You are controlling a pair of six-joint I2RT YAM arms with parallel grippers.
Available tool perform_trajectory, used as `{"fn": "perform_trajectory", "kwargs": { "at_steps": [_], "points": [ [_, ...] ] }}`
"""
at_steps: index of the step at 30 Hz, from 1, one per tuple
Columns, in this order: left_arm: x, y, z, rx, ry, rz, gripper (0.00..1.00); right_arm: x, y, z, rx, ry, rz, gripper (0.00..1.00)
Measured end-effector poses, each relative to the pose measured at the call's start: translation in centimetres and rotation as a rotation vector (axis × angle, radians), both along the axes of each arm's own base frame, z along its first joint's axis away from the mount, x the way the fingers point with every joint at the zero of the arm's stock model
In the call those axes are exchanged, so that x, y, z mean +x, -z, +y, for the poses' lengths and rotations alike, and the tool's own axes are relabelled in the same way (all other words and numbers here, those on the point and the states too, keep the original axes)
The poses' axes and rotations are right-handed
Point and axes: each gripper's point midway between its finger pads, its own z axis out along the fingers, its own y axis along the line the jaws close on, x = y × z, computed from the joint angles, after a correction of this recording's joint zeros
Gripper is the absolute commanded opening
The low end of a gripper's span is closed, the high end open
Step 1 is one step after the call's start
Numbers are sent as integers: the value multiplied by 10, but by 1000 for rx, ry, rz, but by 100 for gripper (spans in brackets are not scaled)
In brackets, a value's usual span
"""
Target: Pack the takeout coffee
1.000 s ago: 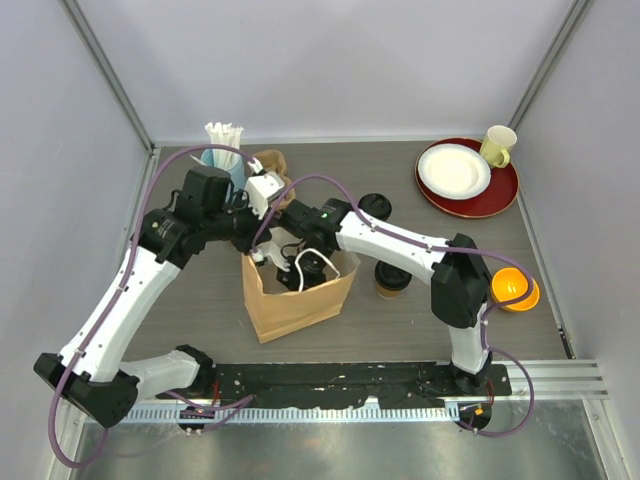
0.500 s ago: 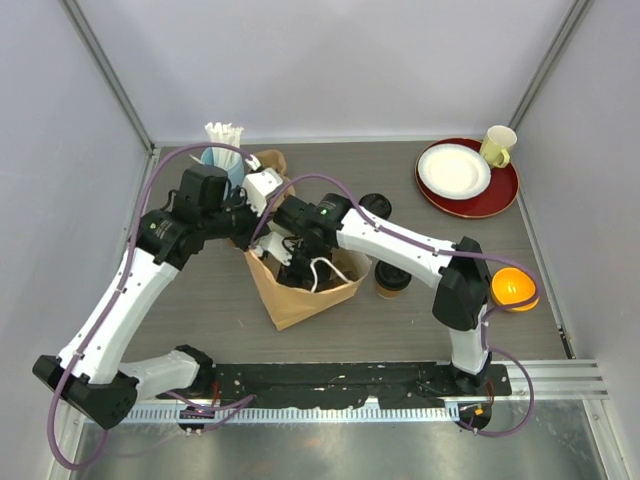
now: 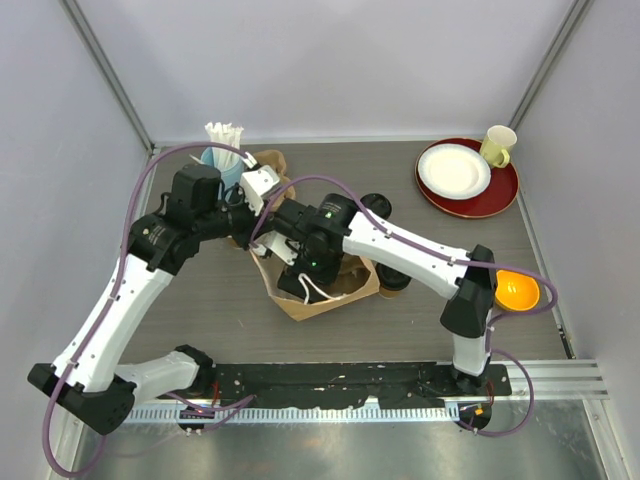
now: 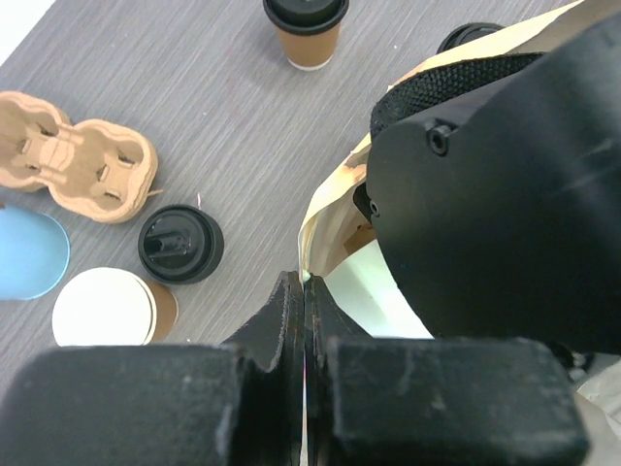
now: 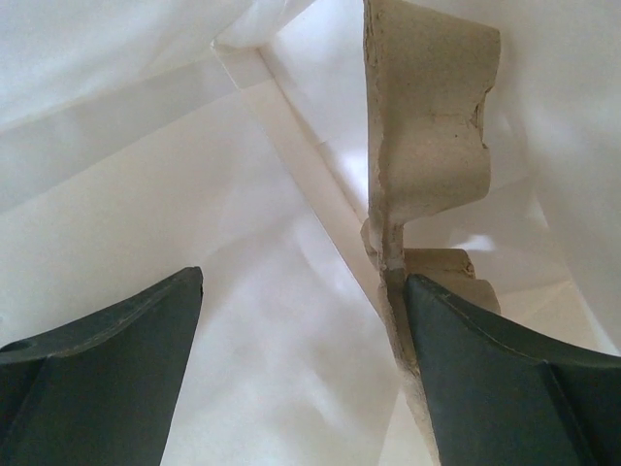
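Observation:
A brown paper bag (image 3: 335, 295) lies tipped in the middle of the table. My left gripper (image 3: 257, 243) is shut on the bag's rim (image 4: 335, 194), its fingertips (image 4: 291, 291) pinched on the paper. My right gripper (image 3: 303, 272) is deep inside the bag and stands open (image 5: 303, 282). A moulded cardboard carrier (image 5: 427, 146) stands against its right finger. One takeout coffee cup (image 3: 375, 205) with a black lid stands behind the right arm, also visible as the cup (image 4: 306, 29). A second cup (image 3: 395, 282) stands right of the bag, mostly hidden by the arm.
Another cardboard carrier (image 4: 78, 165), a loose black lid (image 4: 179, 243) and a white disc (image 4: 105, 309) lie by the light-blue cup of straws (image 3: 222, 152). A red tray (image 3: 495, 200) with a white plate and yellow mug (image 3: 497, 145) is back right. An orange bowl (image 3: 517, 290) sits right.
My right gripper has opened inside the bag. The bag has slid and tipped toward the right while the right arm rose a little. The left gripper kept its hold on the rim.

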Motion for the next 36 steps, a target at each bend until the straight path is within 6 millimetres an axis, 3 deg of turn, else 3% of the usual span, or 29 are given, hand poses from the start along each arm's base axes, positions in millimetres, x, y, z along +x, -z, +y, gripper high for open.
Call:
{"fn": "perform_trajectory", "kwargs": {
  "at_steps": [8, 14, 17, 29, 36],
  "points": [
    [-1, -17, -12, -60, 30, -32, 0, 0, -13, -4, 91, 32, -69, 91],
    [-9, 1, -19, -67, 41, 89, 0, -9, -60, 20, 363, -16, -136, 89],
    [-13, 6, -17, -69, 28, 136, 0, -8, -73, 23, 421, 2, -148, 89],
    [-18, 10, -13, -80, -9, 196, 0, 2, -87, 32, 495, 80, -181, 89],
    [-20, 7, -10, -58, -19, 179, 0, 16, -107, 40, 574, 142, -227, 89]
  ]
}}
